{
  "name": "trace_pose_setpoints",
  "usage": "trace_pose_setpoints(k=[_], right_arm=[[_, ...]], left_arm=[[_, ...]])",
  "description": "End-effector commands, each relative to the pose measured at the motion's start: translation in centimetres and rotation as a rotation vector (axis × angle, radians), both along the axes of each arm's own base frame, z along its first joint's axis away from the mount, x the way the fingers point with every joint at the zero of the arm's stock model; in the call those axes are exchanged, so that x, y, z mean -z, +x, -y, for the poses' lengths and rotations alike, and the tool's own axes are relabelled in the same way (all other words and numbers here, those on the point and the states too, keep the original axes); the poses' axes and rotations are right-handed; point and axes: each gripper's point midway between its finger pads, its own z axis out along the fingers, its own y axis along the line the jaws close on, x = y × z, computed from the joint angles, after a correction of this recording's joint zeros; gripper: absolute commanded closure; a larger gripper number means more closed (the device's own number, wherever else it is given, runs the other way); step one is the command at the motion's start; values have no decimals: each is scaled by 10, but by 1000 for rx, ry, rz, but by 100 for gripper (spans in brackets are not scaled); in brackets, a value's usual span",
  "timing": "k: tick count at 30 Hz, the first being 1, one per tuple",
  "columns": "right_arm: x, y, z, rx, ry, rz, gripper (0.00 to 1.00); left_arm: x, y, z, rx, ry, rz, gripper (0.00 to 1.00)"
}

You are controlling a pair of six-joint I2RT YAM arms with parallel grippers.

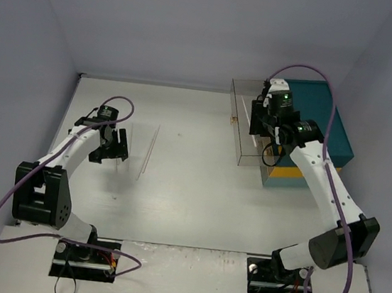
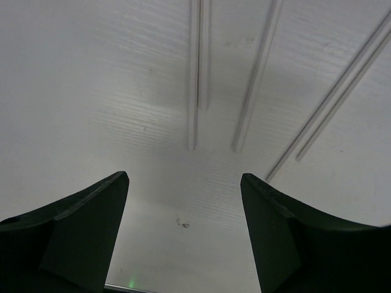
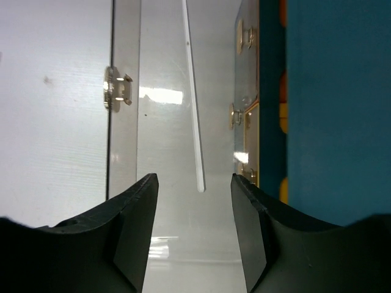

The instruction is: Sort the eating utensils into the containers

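Note:
Several thin clear utensil sticks (image 2: 256,73) lie side by side on the white table, just ahead of my open, empty left gripper (image 2: 183,183). In the top view that gripper (image 1: 112,148) is low over the table, left of the sticks (image 1: 149,151). My right gripper (image 3: 194,180) is open and empty, above the see-through container (image 3: 125,152), where one clear utensil (image 3: 194,104) lies. The top view shows this gripper (image 1: 258,125) over the container (image 1: 242,106).
The large teal chest (image 1: 320,126) with a yellow band stands right against the container's right side, and also shows in the right wrist view (image 3: 336,122). Metal latches (image 3: 117,85) sit on the container walls. Grey walls enclose the table.

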Motion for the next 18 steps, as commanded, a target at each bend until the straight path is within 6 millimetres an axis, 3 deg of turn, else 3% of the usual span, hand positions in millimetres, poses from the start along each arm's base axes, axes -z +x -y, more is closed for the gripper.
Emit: trace_pose_setpoints(k=[1, 7, 18], right_arm=[[-81, -12, 10, 10, 57, 213, 50], [-96, -24, 14, 6, 75, 253, 45], [-88, -28, 16, 3, 63, 242, 44]], left_arm=[[11, 7, -1, 55, -13, -6, 31], [37, 8, -3, 71, -5, -57, 38], [71, 11, -11, 55, -2, -126, 52]])
